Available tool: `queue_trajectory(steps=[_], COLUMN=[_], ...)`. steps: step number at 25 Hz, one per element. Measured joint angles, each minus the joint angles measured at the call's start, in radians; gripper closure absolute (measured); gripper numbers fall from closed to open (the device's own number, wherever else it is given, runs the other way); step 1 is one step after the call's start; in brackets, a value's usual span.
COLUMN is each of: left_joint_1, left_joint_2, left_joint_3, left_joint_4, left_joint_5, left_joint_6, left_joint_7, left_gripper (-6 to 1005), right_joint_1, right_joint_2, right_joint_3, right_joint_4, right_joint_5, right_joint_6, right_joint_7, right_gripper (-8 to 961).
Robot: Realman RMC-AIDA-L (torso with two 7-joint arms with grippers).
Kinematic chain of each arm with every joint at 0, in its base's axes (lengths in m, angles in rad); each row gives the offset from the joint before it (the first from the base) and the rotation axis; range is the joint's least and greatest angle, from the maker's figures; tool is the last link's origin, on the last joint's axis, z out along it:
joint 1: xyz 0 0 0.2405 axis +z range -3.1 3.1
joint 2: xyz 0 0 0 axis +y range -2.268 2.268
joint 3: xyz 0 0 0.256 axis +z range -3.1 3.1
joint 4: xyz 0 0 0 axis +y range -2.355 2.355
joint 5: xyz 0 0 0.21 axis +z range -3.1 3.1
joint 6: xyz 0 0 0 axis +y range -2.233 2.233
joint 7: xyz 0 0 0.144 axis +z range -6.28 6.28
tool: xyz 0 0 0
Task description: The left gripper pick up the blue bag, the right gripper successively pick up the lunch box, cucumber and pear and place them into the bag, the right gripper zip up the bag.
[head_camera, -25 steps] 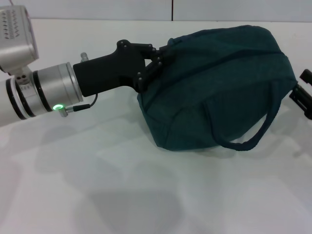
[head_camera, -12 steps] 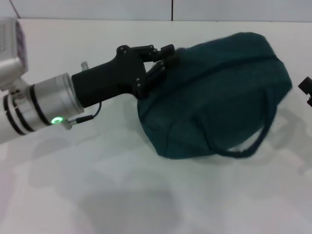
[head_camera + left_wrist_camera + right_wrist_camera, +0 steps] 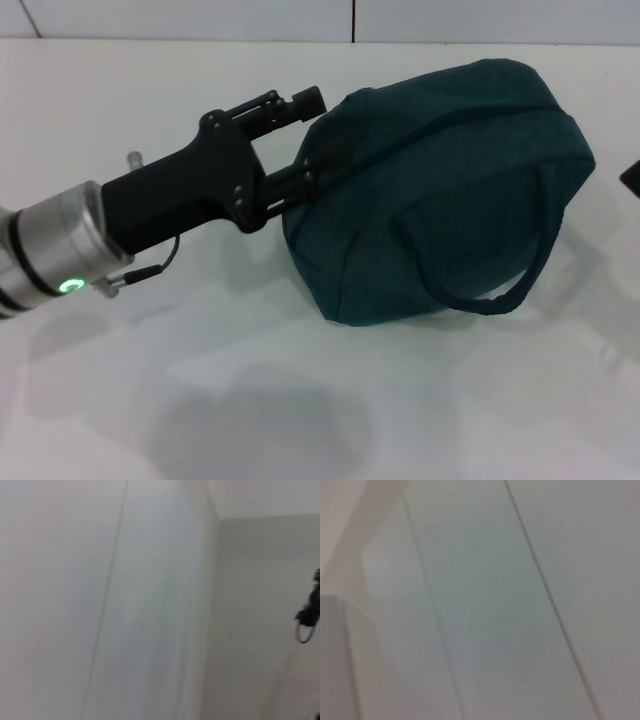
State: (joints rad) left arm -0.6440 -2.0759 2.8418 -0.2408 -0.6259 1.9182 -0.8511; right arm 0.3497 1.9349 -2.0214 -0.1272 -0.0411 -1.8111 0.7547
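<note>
The blue bag (image 3: 440, 190) lies on its side on the white table (image 3: 300, 400), its top closed and one rope handle (image 3: 500, 290) hanging down its front. My left gripper (image 3: 312, 140) reaches in from the left and is open. Its upper finger (image 3: 295, 101) is level with the bag's left end and its lower finger (image 3: 290, 182) lies against that end. Only a dark sliver of the right gripper (image 3: 632, 178) shows at the right edge, clear of the bag. The lunch box, cucumber and pear are out of view.
The white table runs to a pale wall (image 3: 200, 18) behind the bag. Both wrist views show only pale wall panels, with a small dark looped cable (image 3: 307, 617) at one edge of the left wrist view.
The left gripper's fingers have spread from shut on the bag's end to open, and the arm has risen and moved to the left. The right gripper has slid further off the right edge.
</note>
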Motion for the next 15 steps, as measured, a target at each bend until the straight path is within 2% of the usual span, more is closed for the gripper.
queue_trajectory(steps=[6, 8, 12, 15], left_joint_1=[0.002, 0.002, 0.008, 0.026], left_joint_2=[0.034, 0.045, 0.047, 0.038], left_joint_3=[0.001, 0.001, 0.001, 0.001], left_joint_4=[0.003, 0.009, 0.005, 0.000], left_joint_5=[0.121, 0.172, 0.235, 0.235], left_joint_6=[0.109, 0.115, 0.114, 0.111], left_joint_7=[0.069, 0.089, 0.159, 0.216], left_gripper=[391, 324, 219, 173], right_joint_1=[0.037, 0.059, 0.128, 0.173], right_joint_2=[-0.031, -0.054, -0.100, -0.105], right_joint_3=[0.000, 0.001, 0.001, 0.000], right_joint_4=[0.000, 0.000, 0.007, 0.018], right_joint_5=[-0.180, -0.232, -0.313, -0.344], right_joint_6=[-0.167, -0.205, -0.209, -0.186], right_joint_7=[0.002, 0.034, 0.161, 0.175], right_gripper=[193, 194, 197, 199])
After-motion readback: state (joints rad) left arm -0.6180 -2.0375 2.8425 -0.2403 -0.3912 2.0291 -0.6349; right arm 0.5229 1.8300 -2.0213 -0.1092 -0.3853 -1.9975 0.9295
